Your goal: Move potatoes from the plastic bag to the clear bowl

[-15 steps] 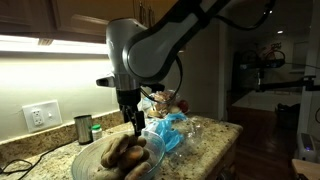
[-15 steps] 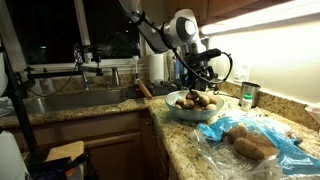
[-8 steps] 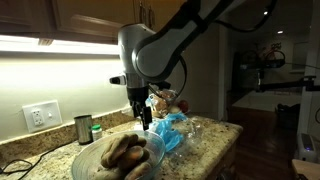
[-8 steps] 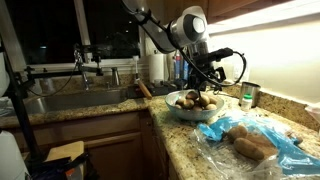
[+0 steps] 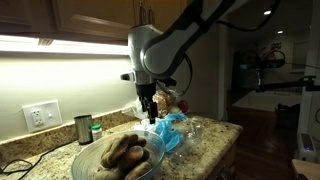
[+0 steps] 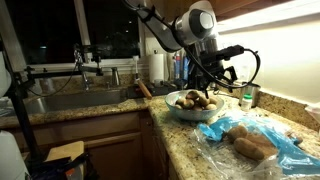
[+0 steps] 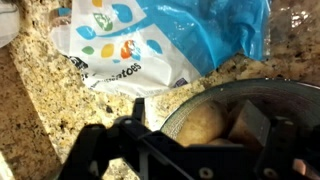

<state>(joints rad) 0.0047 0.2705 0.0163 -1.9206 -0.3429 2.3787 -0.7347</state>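
Several brown, oval, rough-skinned potatoes (image 6: 195,99) sit heaped in a wide, shallow, clear bowl (image 6: 196,116). The bowl rests on a speckled granite counter (image 6: 185,142), near its front edge. Above the bowl's right side, close to the bag, hangs the robot's black gripper (image 5: 150,115). Its jaws are spread fully apart and hold nothing. A small metal cup (image 6: 248,96) stands behind, toward the counter's back edge.

Farther right, a crinkled plastic bag (image 6: 278,140), clear with blue parts, lies flat toward the counter's near end. At least two bagged potatoes (image 6: 250,147) show through it as brown lumps. The larger one lies on its side, with its long axis running roughly left to right in that exterior view. Which way the bag's mouth faces cannot be told.

Each potato is likely firm and fairly heavy, with rough skin that grips well, so it should tolerate a solid squeeze. The best hold is probably across the narrow middle, jaws square to the long axis. The thin film looks soft and slippery and could get pinched along with a potato.
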